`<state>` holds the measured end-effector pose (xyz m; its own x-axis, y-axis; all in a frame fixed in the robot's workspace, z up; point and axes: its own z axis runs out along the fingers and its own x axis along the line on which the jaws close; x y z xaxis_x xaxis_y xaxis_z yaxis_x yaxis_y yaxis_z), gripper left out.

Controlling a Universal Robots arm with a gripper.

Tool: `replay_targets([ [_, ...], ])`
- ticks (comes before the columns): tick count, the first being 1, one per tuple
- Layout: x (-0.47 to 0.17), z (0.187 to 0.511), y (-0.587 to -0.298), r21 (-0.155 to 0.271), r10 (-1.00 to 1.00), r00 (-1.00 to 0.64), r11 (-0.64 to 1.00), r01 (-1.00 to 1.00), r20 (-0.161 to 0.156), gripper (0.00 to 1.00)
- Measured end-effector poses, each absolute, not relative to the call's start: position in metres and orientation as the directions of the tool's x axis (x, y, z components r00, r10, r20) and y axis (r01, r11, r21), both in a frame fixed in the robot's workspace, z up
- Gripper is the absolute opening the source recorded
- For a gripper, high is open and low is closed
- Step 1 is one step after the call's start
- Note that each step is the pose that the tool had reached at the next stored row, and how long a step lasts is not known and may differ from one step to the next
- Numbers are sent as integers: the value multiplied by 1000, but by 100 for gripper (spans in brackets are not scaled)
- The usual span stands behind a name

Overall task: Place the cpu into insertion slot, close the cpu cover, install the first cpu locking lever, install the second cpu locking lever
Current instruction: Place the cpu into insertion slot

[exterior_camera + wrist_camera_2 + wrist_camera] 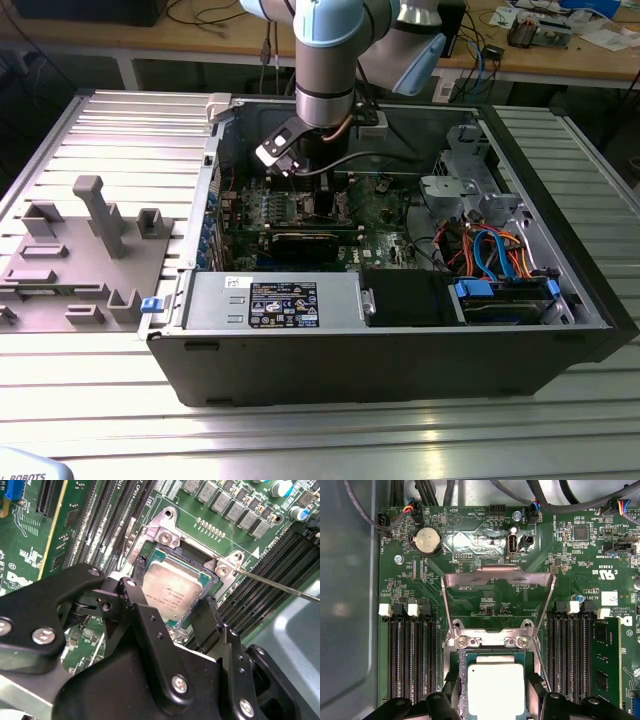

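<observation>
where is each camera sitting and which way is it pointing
Exterior view: off the arm, outside and above the open computer case, looking down into it; the arm comes down into the case.
First wrist view: on the arm, facing the motherboard squarely; the claw sits over the cpu, and the cpu cover is open.
Second wrist view: on the arm, looking obliquely past the claw at the cpu.
Both wrist views share the claw, the cpu and the insertion slot.

White lettering on circuit board [470,540] — faint print on cpu [170,592]
</observation>
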<state>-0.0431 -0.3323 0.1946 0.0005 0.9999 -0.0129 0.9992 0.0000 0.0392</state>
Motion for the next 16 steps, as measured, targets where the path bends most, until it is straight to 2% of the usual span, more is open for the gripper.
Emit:
replay_targets([
  [16,-43,198,-329,39,1000,1,0,999,-12,62],
])
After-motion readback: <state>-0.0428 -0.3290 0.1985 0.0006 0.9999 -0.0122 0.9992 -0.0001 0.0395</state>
